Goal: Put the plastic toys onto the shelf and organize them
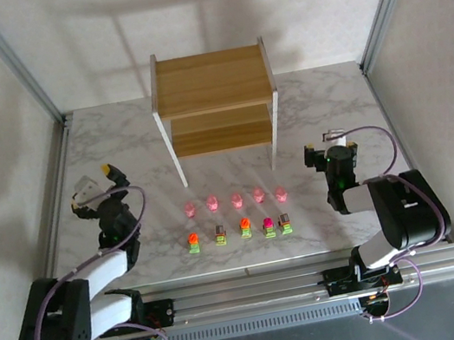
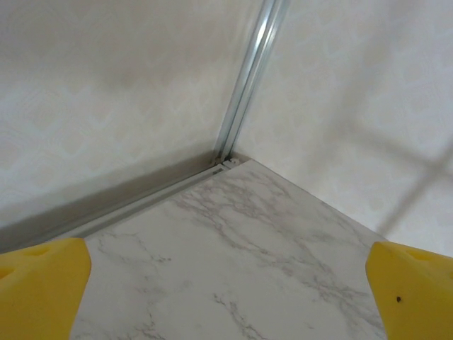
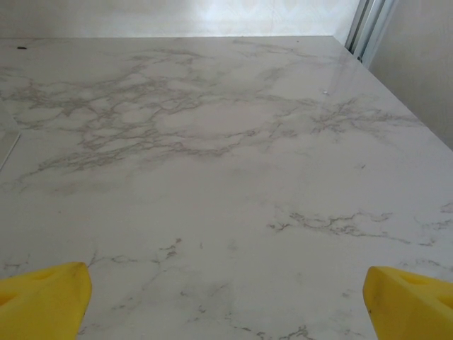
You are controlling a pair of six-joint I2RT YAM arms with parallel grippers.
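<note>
- Fingers (image 2: 42,283) of the left gripper (image 1: 93,183) stood spread wide, holding nothing, over the table's left side and facing its far left corner.
- Fingers (image 3: 407,301) of the right gripper (image 1: 324,146) were equally wide and empty, over the right side.
- The marble table (image 1: 329,99) carried everything.
- The two-tier wooden shelf (image 1: 209,80) stood at the middle of the far edge.
- Ten toys (image 1: 244,228) sat in two rows near the middle of the near edge, with five pink figures (image 1: 235,198) behind five green-based blocky pieces (image 1: 220,238).
</note>
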